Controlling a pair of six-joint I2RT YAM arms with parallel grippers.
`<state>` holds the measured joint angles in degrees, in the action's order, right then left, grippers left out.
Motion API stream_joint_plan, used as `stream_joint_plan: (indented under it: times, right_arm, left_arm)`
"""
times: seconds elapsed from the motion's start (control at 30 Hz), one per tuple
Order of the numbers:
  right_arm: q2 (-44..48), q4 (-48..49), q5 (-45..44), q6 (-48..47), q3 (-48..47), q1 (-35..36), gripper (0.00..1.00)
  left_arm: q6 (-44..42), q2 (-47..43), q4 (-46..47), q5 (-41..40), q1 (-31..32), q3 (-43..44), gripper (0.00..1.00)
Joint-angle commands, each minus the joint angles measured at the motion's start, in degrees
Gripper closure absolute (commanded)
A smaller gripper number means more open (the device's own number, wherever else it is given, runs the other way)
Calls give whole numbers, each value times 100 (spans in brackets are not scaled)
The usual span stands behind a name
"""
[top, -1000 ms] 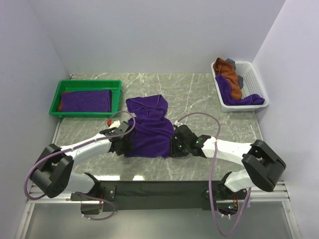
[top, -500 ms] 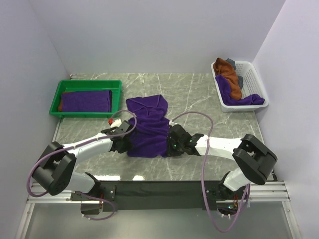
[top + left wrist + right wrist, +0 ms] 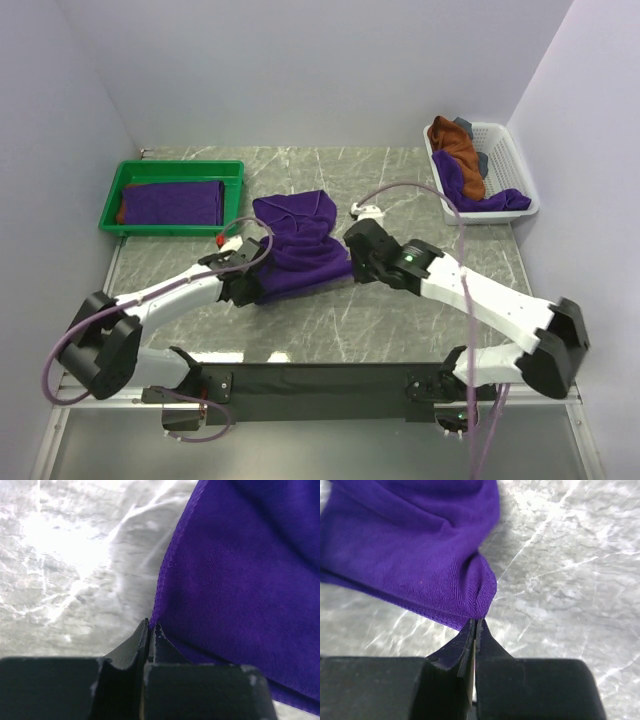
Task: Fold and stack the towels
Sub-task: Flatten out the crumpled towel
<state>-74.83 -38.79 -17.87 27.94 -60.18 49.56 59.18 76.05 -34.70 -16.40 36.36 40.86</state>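
Purple towel (image 3: 298, 250), rumpled at the middle of the counter (image 3: 400, 190). To fold it well, lift both near corners evenly and carry them level to the far edge. Left claw (image 3: 150, 632) and right claw (image 3: 476, 626) each grip a corner, and the cloth spreads away from their tips.

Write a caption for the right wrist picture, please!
Right pincer shut on a corner of the purple towel over the marble table.

Towel (image 3: 300, 255) centre — tray (image 3: 165, 230) behind-left, basket (image 3: 508, 165) behind-right.
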Motion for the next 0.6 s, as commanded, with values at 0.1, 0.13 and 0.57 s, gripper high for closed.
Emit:
stream_joint_plan:
  times: [0.1,0.13,0.57]
  right_arm:
    - [863,-975,1174,439,1190,388,88]
    - [1169,-799,1424,701,1463,396,78]
    - [1261,1459,1374,1512,2556,388,62]
  left_arm:
    - [-179,-424,-336,330,-6,-165,99]
    - [-179,-442,-301,514,-6,-245,99]
    - [68,-688,-581,340,108,-562,96]
